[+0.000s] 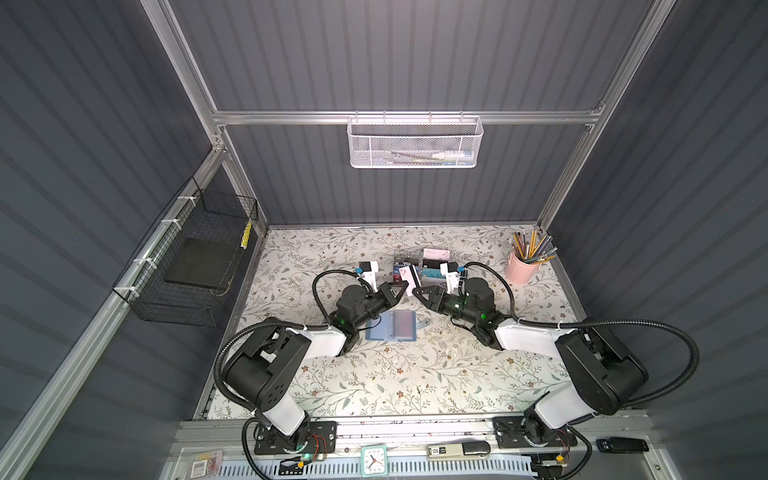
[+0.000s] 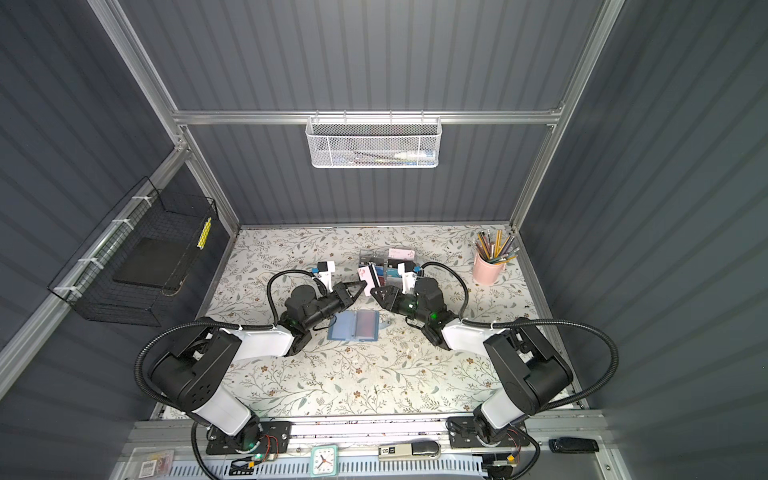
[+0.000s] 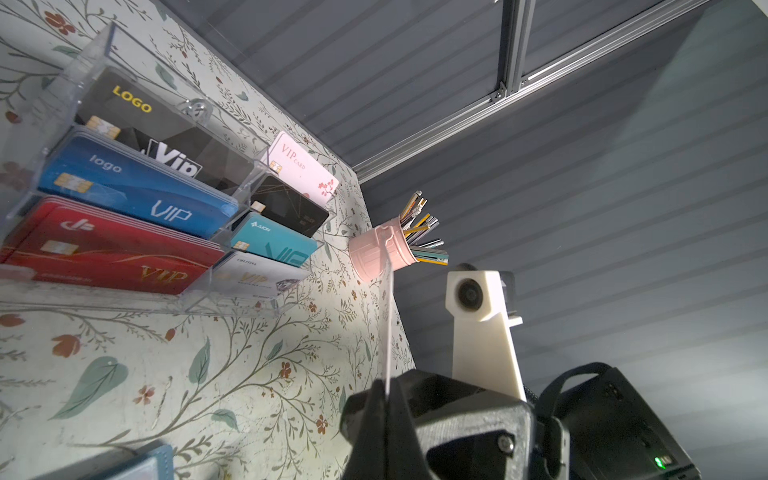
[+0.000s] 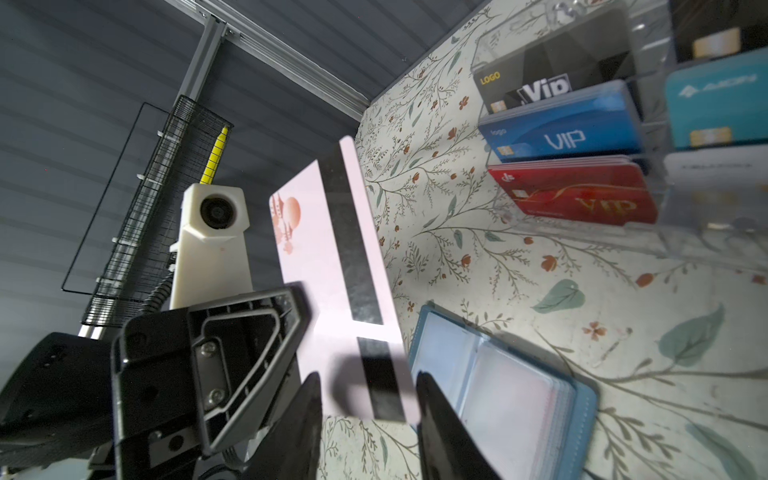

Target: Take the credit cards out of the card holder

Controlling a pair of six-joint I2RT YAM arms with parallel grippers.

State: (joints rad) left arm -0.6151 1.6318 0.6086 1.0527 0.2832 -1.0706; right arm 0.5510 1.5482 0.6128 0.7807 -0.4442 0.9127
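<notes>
The slate-blue card holder (image 1: 380,328) (image 2: 343,328) lies open on the floral table between the two arms. Its clear sleeves show in the right wrist view (image 4: 498,399), and a reddish card (image 1: 403,324) sits in one sleeve. Just behind it my left gripper (image 1: 399,291) (image 3: 386,395) is shut on a pale pink credit card with a dark stripe (image 4: 328,257), held on edge above the table. The card is a thin line in the left wrist view (image 3: 388,324). My right gripper (image 1: 417,291) (image 4: 368,399) faces it, open, its fingers either side of the card's near end.
A clear acrylic rack (image 1: 419,262) (image 3: 124,187) full of cards stands right behind both grippers. A pink pencil cup (image 1: 521,268) is at the back right. A black wire basket (image 1: 195,266) hangs on the left wall, a white mesh basket (image 1: 413,143) on the back rail.
</notes>
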